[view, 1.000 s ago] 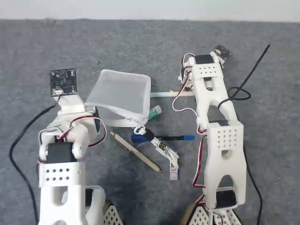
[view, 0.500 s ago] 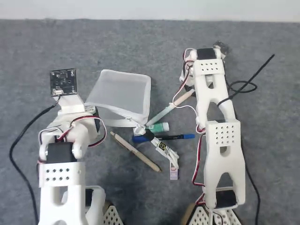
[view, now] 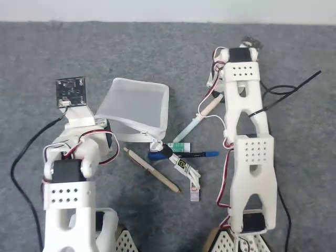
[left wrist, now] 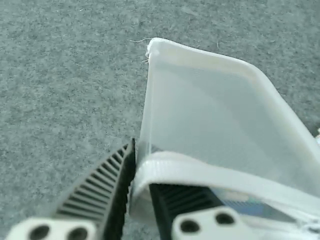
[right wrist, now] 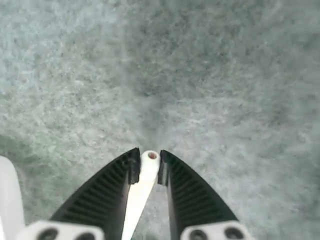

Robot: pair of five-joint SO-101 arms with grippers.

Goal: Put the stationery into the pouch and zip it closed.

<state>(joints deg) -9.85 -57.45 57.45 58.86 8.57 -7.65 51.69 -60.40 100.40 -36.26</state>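
Note:
A white see-through pouch (view: 137, 106) lies at the left, its open zip edge toward the middle. My left gripper (view: 108, 129) is shut on the pouch's rim; in the left wrist view the jaws pinch the white rim (left wrist: 165, 167) of the pouch (left wrist: 215, 125). My right gripper (view: 214, 103) is shut on the top end of a cream pen (view: 192, 127) that slants down toward the pouch's zip pull. The pen (right wrist: 141, 186) sits between shut jaws in the right wrist view. A blue pen (view: 184, 154), a wooden pencil (view: 152, 170) and the pouch's white strap (view: 187, 172) lie on the mat.
A small pale eraser (view: 195, 196) lies below the pouch's strap. Black cables run along the mat, one at the left (view: 18, 157) and one at the right (view: 289, 92). Grey carpet (view: 157, 52) spreads behind the pouch.
The right arm has swung the cream pen from lying level to a steep slant, its pale blue tip moving down toward the pouch's zip pull. The left arm and pouch kept still.

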